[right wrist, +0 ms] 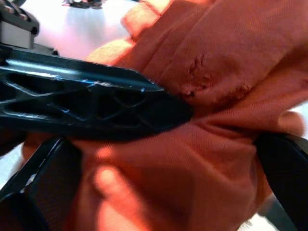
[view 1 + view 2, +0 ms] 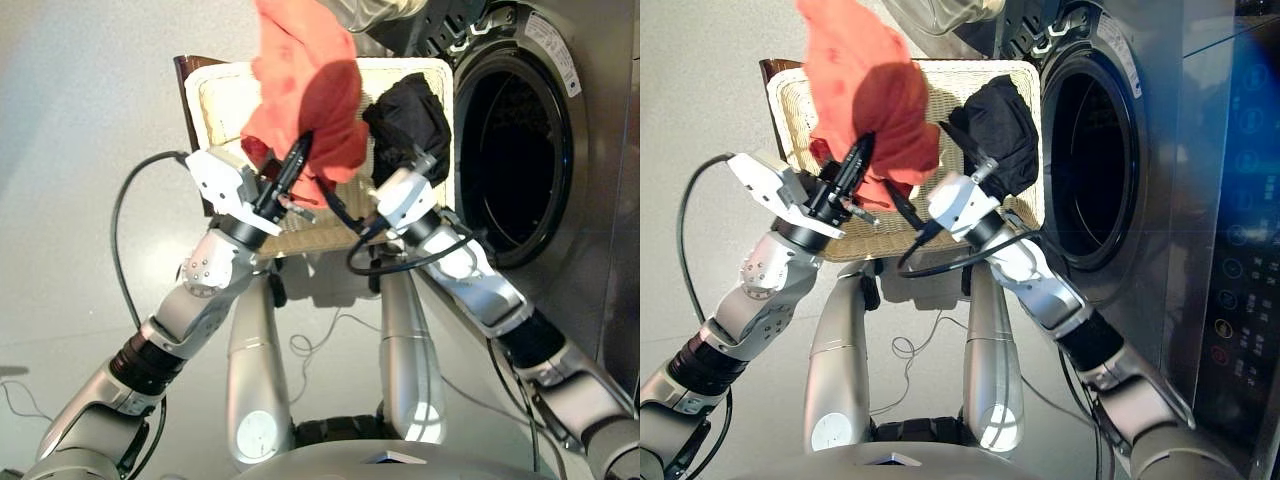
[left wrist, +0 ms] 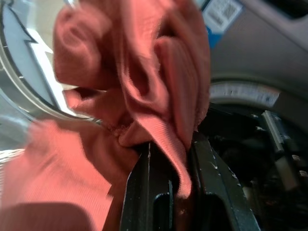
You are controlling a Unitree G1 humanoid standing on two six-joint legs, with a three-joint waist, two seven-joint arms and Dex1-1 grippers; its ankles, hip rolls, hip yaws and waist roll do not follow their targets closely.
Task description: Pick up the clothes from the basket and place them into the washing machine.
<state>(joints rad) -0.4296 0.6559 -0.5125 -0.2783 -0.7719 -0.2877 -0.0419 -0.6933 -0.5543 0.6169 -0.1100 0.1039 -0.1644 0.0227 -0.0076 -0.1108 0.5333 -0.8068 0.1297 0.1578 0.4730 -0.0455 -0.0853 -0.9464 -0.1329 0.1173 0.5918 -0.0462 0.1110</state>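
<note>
Orange-red garment (image 2: 305, 95): lifted above the basket (image 2: 215, 85), pinched in the left pincer (image 2: 295, 160), whose fingers are clamped on a fold.
Black garment (image 2: 408, 120): at the basket's machine-side end, by the right pincer (image 2: 975, 172); whether that pincer is gripping, I cannot tell.
Progress: seemingly early; both visible garments remain outside the washing machine (image 2: 560, 150), its drum mouth open.
Room: plain grey floor (image 2: 80, 130).

Pale grey glossy floor (image 2: 80, 120); dark glossy appliance panel (image 2: 1240, 250) at right
</note>
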